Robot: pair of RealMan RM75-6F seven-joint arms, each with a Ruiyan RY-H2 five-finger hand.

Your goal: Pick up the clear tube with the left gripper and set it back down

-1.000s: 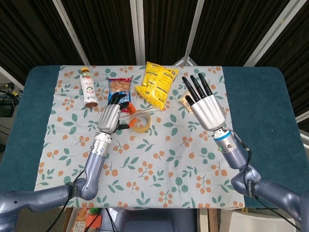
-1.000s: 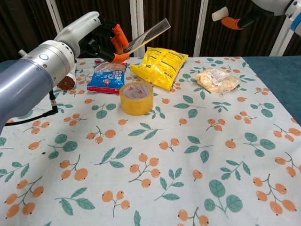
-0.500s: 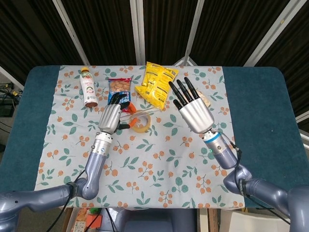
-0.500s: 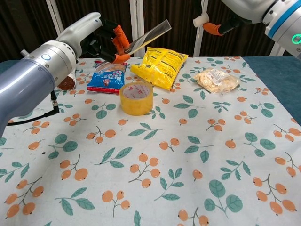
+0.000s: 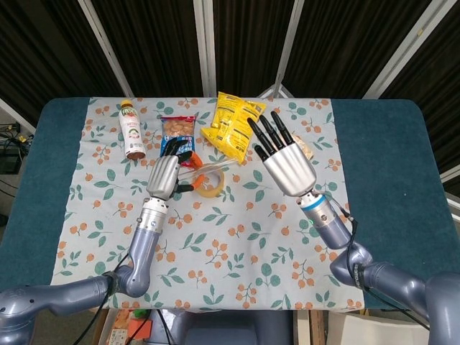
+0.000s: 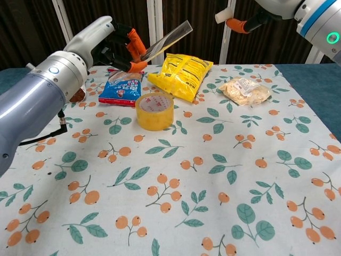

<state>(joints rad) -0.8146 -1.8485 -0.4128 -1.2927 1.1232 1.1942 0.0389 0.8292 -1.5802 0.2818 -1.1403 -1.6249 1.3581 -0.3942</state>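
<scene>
While your left hand (image 6: 114, 45) pinches the tube (image 6: 169, 38) at its lower end, between orange-tipped fingers (image 6: 134, 38), the tube stands tilted in the air above the table, its free end up over the yellow bag (image 6: 181, 74) and its low end above the blue packet (image 6: 121, 85).

Largest to smallest:

- Cloth (image 5: 237, 237): leaf-and-berry print, no writing.
- Right hand (image 5: 287, 165): raised, fingers spread and straight, holding nothing.
- Yellow bag: print on it too small to read.
- Blue packet: a picture of snacks; no lettering legible.
- Bottle (image 5: 131, 129): lying down, label unreadable.
- Tape (image 6: 155, 110): just beside the packet, below the tube.
- Tube: clear, thin and straight, with no visible sag, so judge it stiff and very light. The smooth wall is probably slippery, and a hard squeeze might crack it. An end grip lets the long free part swing; taking it nearer the middle would steady it. No marking visible.

Set it down on bare cloth, low end first.
</scene>
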